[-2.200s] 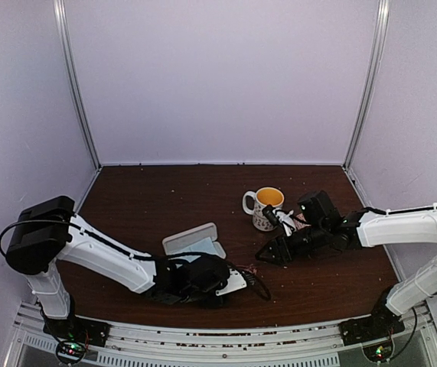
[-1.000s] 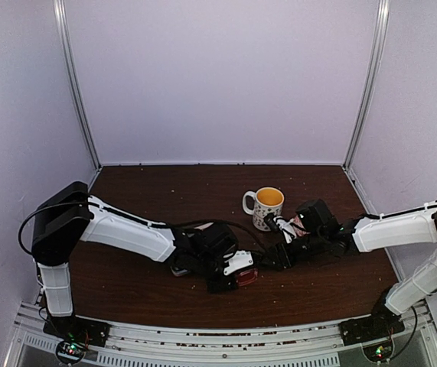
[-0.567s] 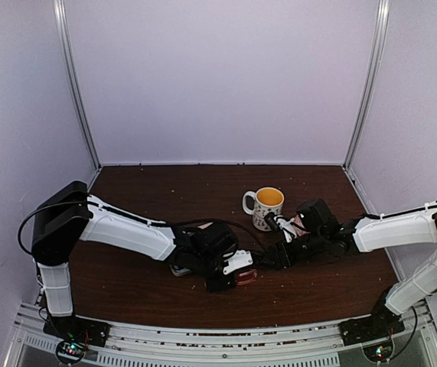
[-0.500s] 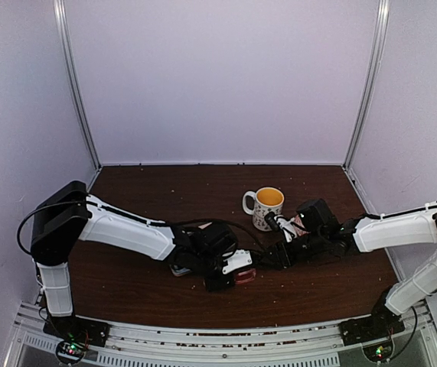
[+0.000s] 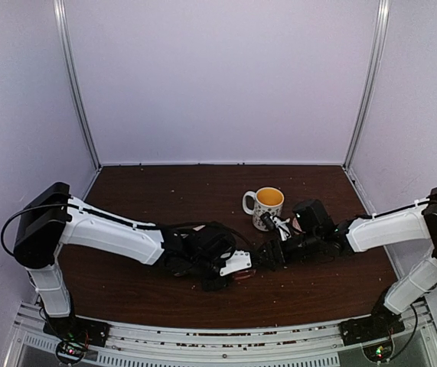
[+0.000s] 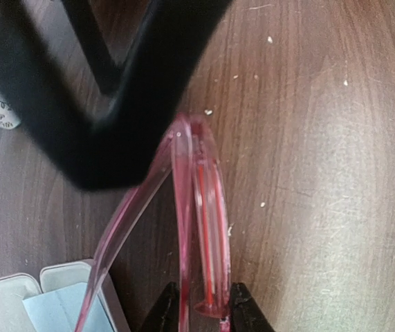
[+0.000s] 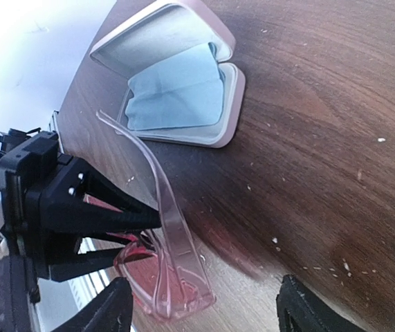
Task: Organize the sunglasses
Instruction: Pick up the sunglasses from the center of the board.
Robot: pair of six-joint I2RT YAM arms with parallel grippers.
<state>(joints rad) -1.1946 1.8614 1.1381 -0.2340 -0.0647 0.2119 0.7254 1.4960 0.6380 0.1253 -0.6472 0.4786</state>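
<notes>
The sunglasses (image 6: 207,207) are pink and see-through, with a folded temple. My left gripper (image 6: 207,315) is shut on their frame and holds them just above the brown table. In the right wrist view the sunglasses (image 7: 173,273) hang from the left gripper (image 7: 72,211), one temple sticking up toward the case. My right gripper (image 7: 204,315) is open wide, and the frame's end sits between its fingers, nearer the left finger (image 7: 107,311). In the top view the two grippers meet at mid-table: left (image 5: 236,275), right (image 5: 264,258), with the sunglasses (image 5: 243,276) between them.
An open pale pink case (image 7: 214,41) holding a light blue cloth (image 7: 176,90) lies just behind the glasses; it also shows in the left wrist view (image 6: 10,301). A white mug (image 5: 266,206) with a yellow inside stands behind the right gripper.
My left gripper has closed further on the sunglasses at mid-table. My right gripper has opened a little wider at the glasses.
</notes>
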